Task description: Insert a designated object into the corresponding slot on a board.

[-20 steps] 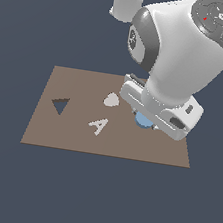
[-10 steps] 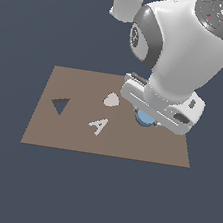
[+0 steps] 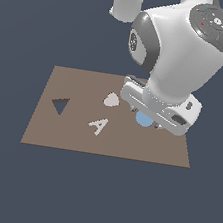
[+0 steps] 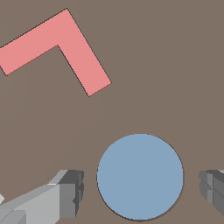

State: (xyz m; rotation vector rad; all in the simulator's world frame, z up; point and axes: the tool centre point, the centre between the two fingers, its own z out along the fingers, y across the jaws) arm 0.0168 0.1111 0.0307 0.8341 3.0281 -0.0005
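One disc (image 4: 139, 176): light-blue, flat on the board (image 4: 175, 65), between the fingers (image 4: 70, 192).
Gripper (image 4: 142, 186): spread wide, touching nothing.

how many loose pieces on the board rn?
4: white rounded-triangle piece near the board middle; white letter-A piece near it; light-blue disc between the gripper fingers; pink L-shaped piece beside it. The arm may hide others.

Even, flat rendered light; sharp, shadowless, glare-free.
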